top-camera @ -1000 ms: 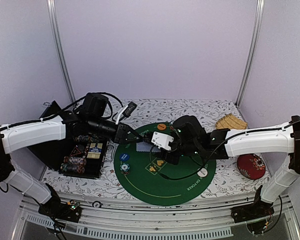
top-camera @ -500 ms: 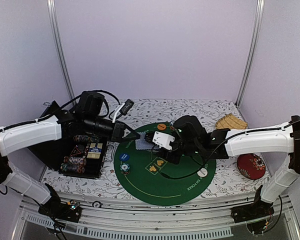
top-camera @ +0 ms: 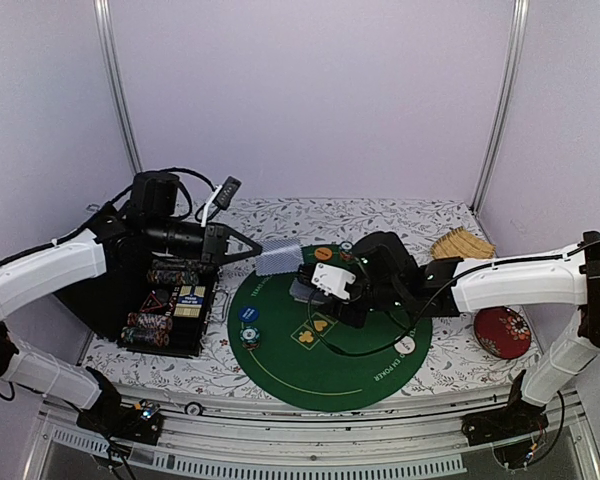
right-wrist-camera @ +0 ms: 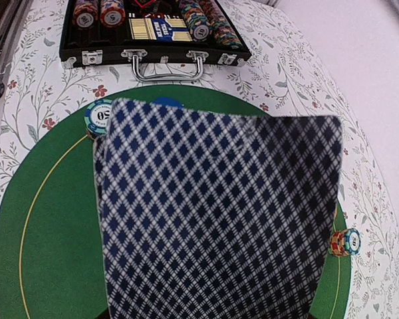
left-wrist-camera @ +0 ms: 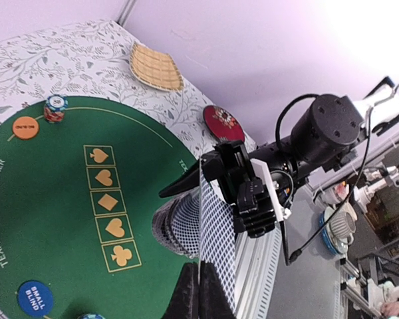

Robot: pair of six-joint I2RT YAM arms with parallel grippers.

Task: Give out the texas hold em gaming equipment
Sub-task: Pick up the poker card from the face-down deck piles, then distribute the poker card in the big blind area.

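Over the last second the left arm has drawn back from the green mat (top-camera: 310, 375) toward the mat's far-left rim, taking 1 card with it. The right arm has barely shifted above the mat's middle.

The chip case (top-camera: 170, 305) lies open just off the mat's left edge. Above the mat's centre the right gripper (top-camera: 325, 285) is clamped around the deck (top-camera: 302, 291), holding it clear of the felt. The left gripper (top-camera: 258, 251) is clenched on the single card (top-camera: 277, 261), which hangs in the air over the mat's far-left rim, apart from the deck. On the mat lie a blue disc (top-camera: 248, 313) at the left, an orange disc (top-camera: 323, 254) at the far rim, and a chip stack (top-camera: 249, 335) just nearer than the blue disc.

The step in hand looks like dealing that card to a seat. To do it well, the left arm should probably carry the card flat and low and let go only once it rests on the felt, so it does not flip or slide. The right arm should hold the deck steady.

The top view shows both arms and the gap between the card and the deck. The left wrist view shows the card pinched edge-on in front of the deck. The right wrist view is filled only in the middle by the deck's patterned back, so it shows nothing of its own fingers.
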